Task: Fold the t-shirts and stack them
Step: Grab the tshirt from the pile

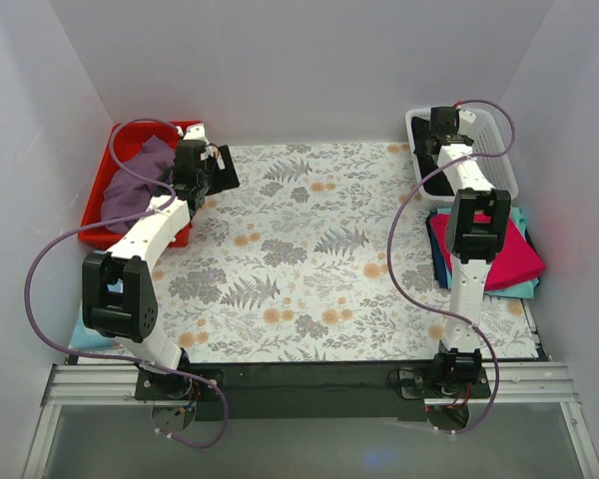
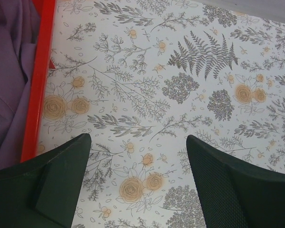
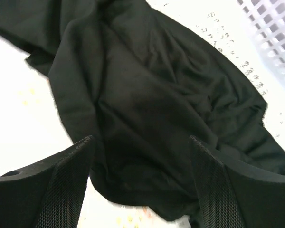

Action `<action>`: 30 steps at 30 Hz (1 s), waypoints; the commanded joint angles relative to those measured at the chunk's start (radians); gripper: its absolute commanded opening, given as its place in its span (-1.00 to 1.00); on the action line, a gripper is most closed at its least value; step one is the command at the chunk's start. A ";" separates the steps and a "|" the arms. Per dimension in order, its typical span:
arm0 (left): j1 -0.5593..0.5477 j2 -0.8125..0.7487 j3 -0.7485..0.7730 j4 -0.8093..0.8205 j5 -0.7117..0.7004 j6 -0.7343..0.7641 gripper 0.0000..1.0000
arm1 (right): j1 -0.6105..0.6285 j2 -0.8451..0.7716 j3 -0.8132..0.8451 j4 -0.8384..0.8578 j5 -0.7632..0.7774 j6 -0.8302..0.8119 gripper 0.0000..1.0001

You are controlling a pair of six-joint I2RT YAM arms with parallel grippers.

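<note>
A dusty purple t-shirt (image 1: pixel 140 178) lies crumpled in the red tray (image 1: pixel 100 205) at the back left; it also shows in the left wrist view (image 2: pixel 9 71). My left gripper (image 1: pixel 220 172) (image 2: pixel 137 138) is open and empty over the floral table cover, just right of the tray's rim (image 2: pixel 38 80). A black t-shirt (image 3: pixel 147 95) lies bunched in the white basket (image 1: pixel 499 160) at the back right. My right gripper (image 1: pixel 443 130) (image 3: pixel 140 138) is open just above it, its jaws on either side of a fold. A folded stack with the magenta-pink shirt (image 1: pixel 507 251) on top lies at the right.
Teal (image 1: pixel 524 287) and dark blue (image 1: pixel 438 254) shirts lie under the magenta one. The basket's lattice wall (image 3: pixel 270 23) is close to my right gripper. The floral cover (image 1: pixel 299 259) spans the middle. White walls enclose the sides and back.
</note>
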 commanded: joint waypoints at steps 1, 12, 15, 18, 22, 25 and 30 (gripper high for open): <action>-0.004 -0.056 -0.019 -0.021 0.011 0.005 0.60 | -0.043 0.070 0.088 -0.017 -0.051 0.083 0.68; -0.004 -0.050 -0.017 -0.036 -0.014 0.022 0.59 | -0.069 0.166 0.136 -0.070 -0.094 0.136 0.02; -0.004 -0.044 -0.013 -0.034 -0.011 0.018 0.59 | -0.077 0.173 0.147 -0.081 -0.095 0.137 -0.89; -0.004 -0.036 -0.011 -0.034 -0.006 0.014 0.59 | -0.077 0.164 0.158 -0.081 -0.078 0.139 -0.97; -0.004 -0.025 0.001 -0.034 0.011 0.009 0.58 | -0.074 0.135 0.190 -0.081 -0.068 0.160 -0.97; -0.004 -0.015 0.015 -0.034 0.025 0.003 0.57 | -0.066 0.072 0.095 -0.001 -0.081 0.206 -0.97; -0.004 -0.018 0.018 -0.036 0.040 0.002 0.56 | 0.019 0.032 0.098 0.020 0.075 0.208 -0.97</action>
